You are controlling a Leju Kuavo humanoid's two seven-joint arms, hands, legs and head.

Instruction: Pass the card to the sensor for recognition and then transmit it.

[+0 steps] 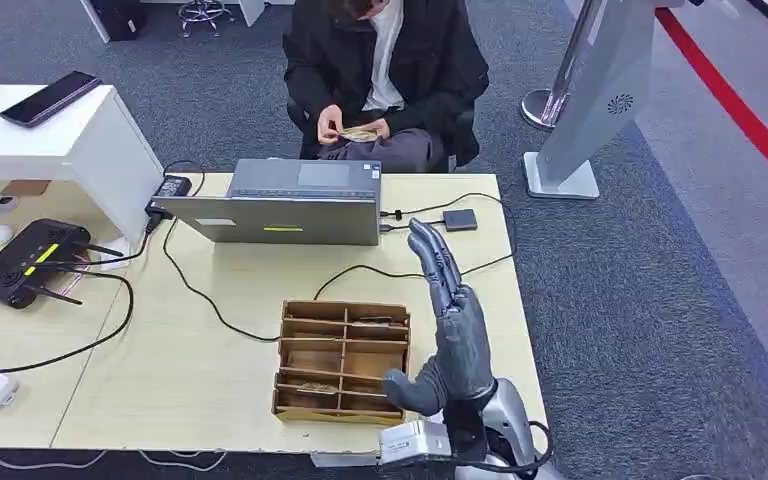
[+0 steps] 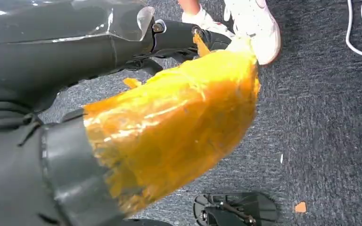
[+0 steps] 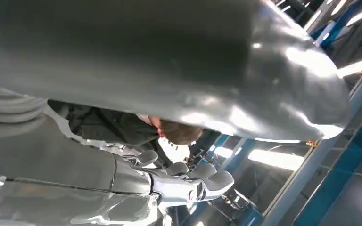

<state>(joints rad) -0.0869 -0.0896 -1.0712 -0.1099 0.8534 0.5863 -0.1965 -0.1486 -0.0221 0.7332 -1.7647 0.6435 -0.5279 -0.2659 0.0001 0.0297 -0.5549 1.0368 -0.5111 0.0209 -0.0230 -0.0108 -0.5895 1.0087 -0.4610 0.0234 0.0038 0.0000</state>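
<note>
My right hand [image 1: 450,325] stands upright over the table's right side, palm flat, fingers stretched up and apart, holding nothing. The right wrist view has its fingers [image 3: 188,184] spread under the big grey thumb. Just left of it lies a cardboard slot box [image 1: 340,358] with a few flat items in its compartments. Beyond the fingertips a small black sensor box [image 1: 460,219] lies on the table, cabled to the laptop [image 1: 290,205]. My left hand [image 2: 169,117] hangs over the carpet, thumb wrapped in yellow tape, dark fingers [image 2: 184,35] extended, nothing in it.
A person [image 1: 385,75] sits behind the table handling cards [image 1: 355,132] in their lap. Black cables [image 1: 210,300] cross the tabletop. A router [image 1: 30,260] and a white stand with a phone [image 1: 48,97] are at the left. A grey kiosk base [image 1: 560,175] stands back right.
</note>
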